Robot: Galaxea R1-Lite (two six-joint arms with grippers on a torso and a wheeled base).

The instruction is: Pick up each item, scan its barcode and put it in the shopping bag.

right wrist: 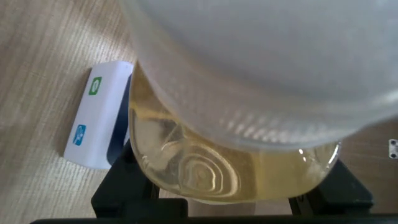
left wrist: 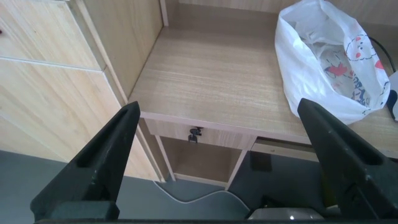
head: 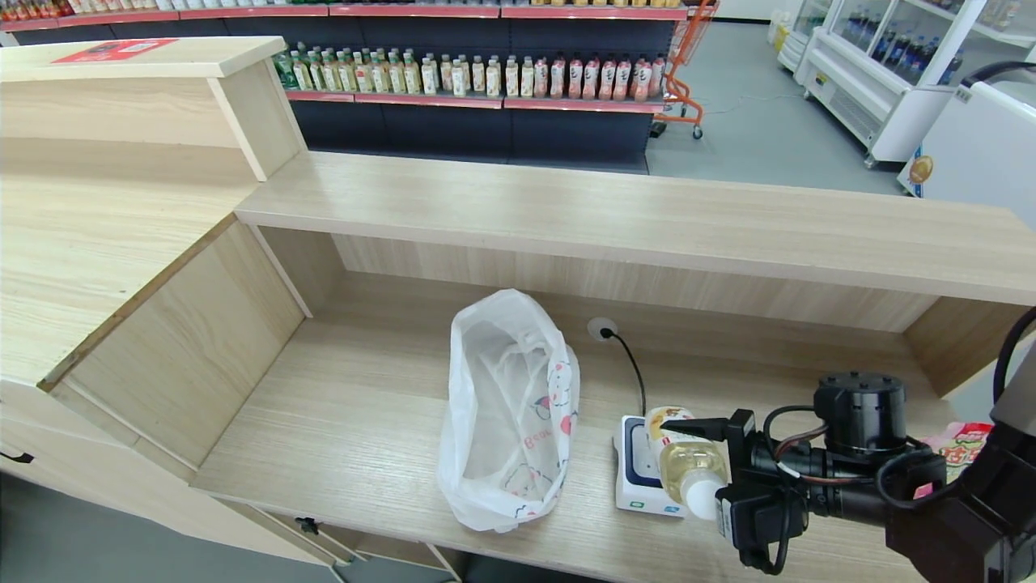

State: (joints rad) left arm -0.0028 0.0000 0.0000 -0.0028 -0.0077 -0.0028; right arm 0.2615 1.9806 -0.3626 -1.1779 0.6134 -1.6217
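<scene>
Though the bottle (head: 676,453) had been lifted, the head view showed it not yet bagged: the right gripper (head: 704,478) was clenched around its body, holding it on its side just above the scanner (head: 635,478) on the counter (head: 348,421). The bag (head: 510,413) stood just beside the scanner, on its left, mouth open. A cable (head: 631,364) ran from the scanner to a hole at the back of the counter. A snack pack (head: 963,445) lay near the right edge, partly hidden by the arm.

In the left wrist view the left gripper (left wrist: 217,106) hung released, fingers (left wrist: 112,155) spread wide, off the front of the counter and higher than its top, well apart from the bag (left wrist: 329,68).

The right wrist view looked along the bottle (right wrist: 236,143), its pale cap (right wrist: 261,56) nearest the camera and the yellow liquid beyond, with dark fingers (right wrist: 124,186) on either side and the scanner (right wrist: 99,118) underneath.

I judged the scan to be the step in hand. The barcode could not be seen, so it might have been facing away from the scanner and failed to read. The round, smooth body could have turned or slid in the grip. The bag was thin and limp, so the bottle could have caught its rim, folded the mouth shut or tipped the bag over.
</scene>
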